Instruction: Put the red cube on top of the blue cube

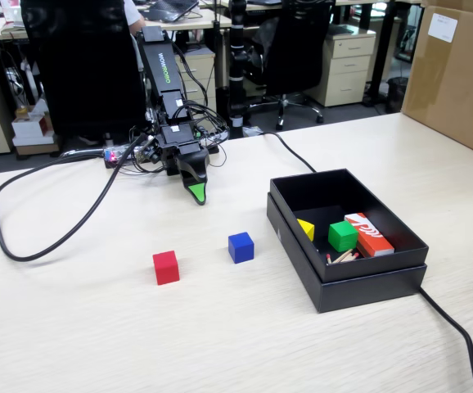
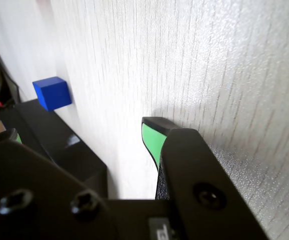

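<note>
On my feed the black box [image 1: 347,266] sat at the right of the fixed view, its open tray nested on its lid. In it lay a yellow block [image 1: 306,228], a green cube [image 1: 342,236], a red-orange and white box [image 1: 368,233] and some small sticks [image 1: 342,256] with red tips. The red cube [image 1: 165,267] stood on the bare table [image 1: 220,336], left of the blue cube [image 1: 241,246] and apart from it, both clear of the black box. The gripper [image 1: 197,194] hung low near the table behind them, empty; whether its jaws were parted I could not tell. Only the fixed view gave me the red cube; the wrist view showed the blue cube beside the black box's wall. White lettering ran along the arm [image 1: 165,78], too small to read.
</note>
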